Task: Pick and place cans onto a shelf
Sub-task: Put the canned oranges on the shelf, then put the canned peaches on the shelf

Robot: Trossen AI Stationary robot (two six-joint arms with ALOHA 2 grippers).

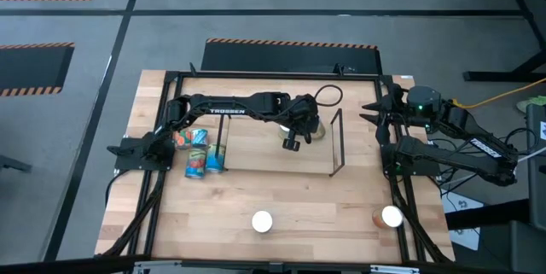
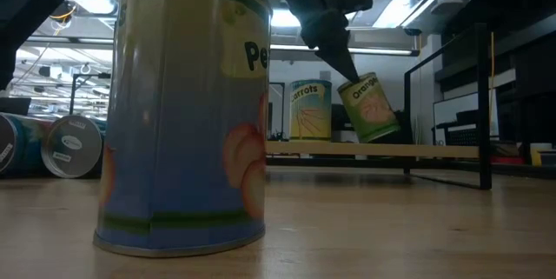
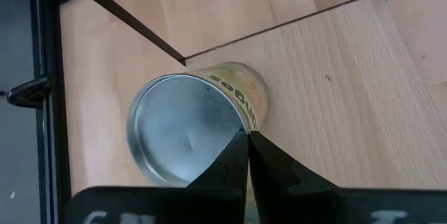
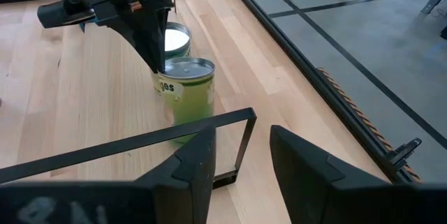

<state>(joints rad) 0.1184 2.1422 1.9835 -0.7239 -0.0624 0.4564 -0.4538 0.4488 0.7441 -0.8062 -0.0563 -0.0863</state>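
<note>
My left gripper (image 1: 293,140) reaches over the black wire shelf (image 1: 336,142) and is shut on a green-labelled can (image 2: 371,108) with a silver top (image 3: 178,130). A carrots can (image 2: 310,110) stands upright beside it on the shelf. My right gripper (image 4: 241,158) is open and empty at the shelf's right end, at the table's right side (image 1: 374,113). Four cans (image 1: 198,150) lie at the table's left, and two white-topped cans (image 1: 262,221) (image 1: 391,217) stand near the front edge. My left gripper pinches the rim of the green can's silver top (image 3: 237,128) between its two fingertips, at one side of the top. The fingers (image 4: 155,56) come from above, pointing down. The can is tilted below them (image 2: 371,108); whether its bottom edge touches the shelf I cannot tell.
The shelf's upright wire end (image 4: 230,140) stands between my right gripper and the cans. A large can (image 2: 182,109) fills the front of the low view. The black table-edge frame (image 1: 166,78) runs around the table. Bare wood lies between the shelf and the front cans.
</note>
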